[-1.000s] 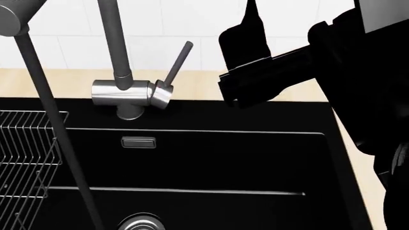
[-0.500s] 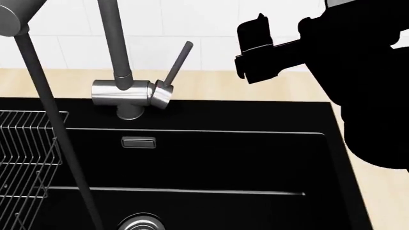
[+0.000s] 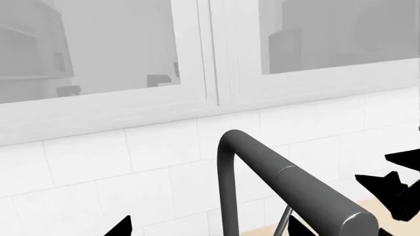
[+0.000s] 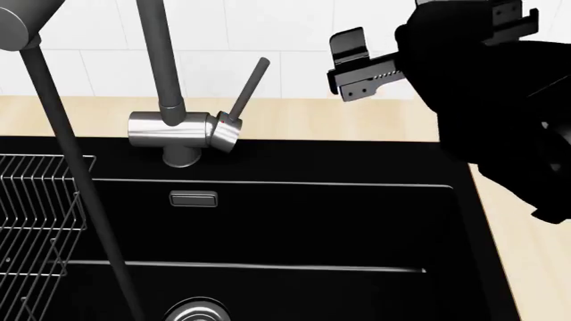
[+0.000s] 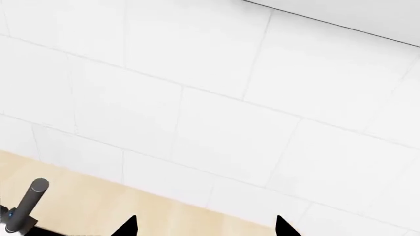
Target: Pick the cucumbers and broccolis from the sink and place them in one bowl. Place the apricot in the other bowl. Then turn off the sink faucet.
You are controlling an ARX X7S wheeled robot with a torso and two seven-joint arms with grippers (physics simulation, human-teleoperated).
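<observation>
The matte black rectangular sink (image 4: 285, 227) is seen nearest, a wire rack (image 4: 36, 227) at its left edge. Behind it stands the brushed-steel faucet (image 4: 174, 130), lever slanted upward. Beyond, the right gripper (image 4: 352, 67) is raised, fingertips apart, empty.

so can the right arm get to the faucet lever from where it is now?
Probably yes. The right gripper hangs above the counter, beside and apart from the lever, with nothing between them. The lever tilts up toward it, free on that side. The gripper is open.
</observation>
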